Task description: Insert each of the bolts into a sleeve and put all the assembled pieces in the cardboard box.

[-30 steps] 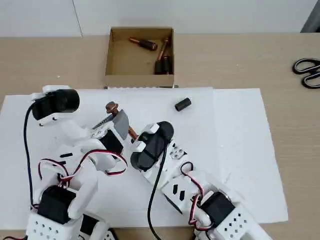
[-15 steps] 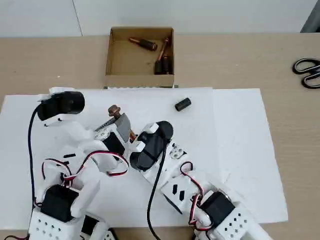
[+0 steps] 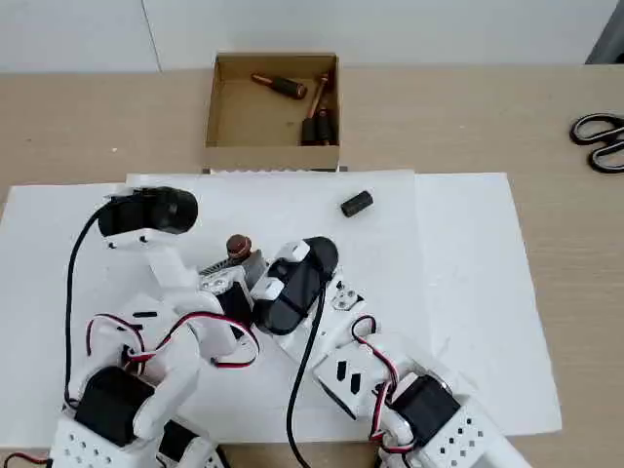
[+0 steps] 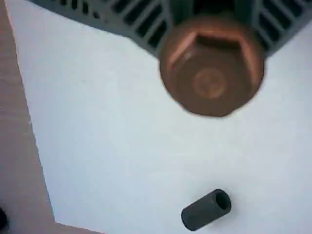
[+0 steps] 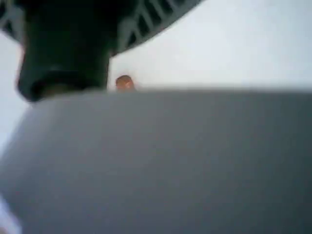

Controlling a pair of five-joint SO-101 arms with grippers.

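My left gripper [image 3: 242, 257] is shut on a copper bolt [image 3: 238, 245], whose hex head [image 4: 212, 66] faces the left wrist camera. It sits right against the right arm's wrist [image 3: 295, 283] at the middle of the white sheet. In the right wrist view a black sleeve [image 5: 61, 58] rests against the ribbed jaw of my right gripper [image 5: 68, 44], which is shut on it. A bit of copper [image 5: 124, 83] peeks over a grey block close to that camera. A loose black sleeve [image 3: 357, 203] [image 4: 206, 209] lies on the sheet beyond both grippers.
The cardboard box [image 3: 273, 156] stands at the sheet's far edge with three assembled pieces [image 3: 292, 93] inside. The white sheet [image 3: 468, 292] covers the wooden table. Scissors [image 3: 600, 136] lie at the far right edge.
The left arm has swung right and nearer, carrying the bolt toward the right gripper. The right arm has barely moved.
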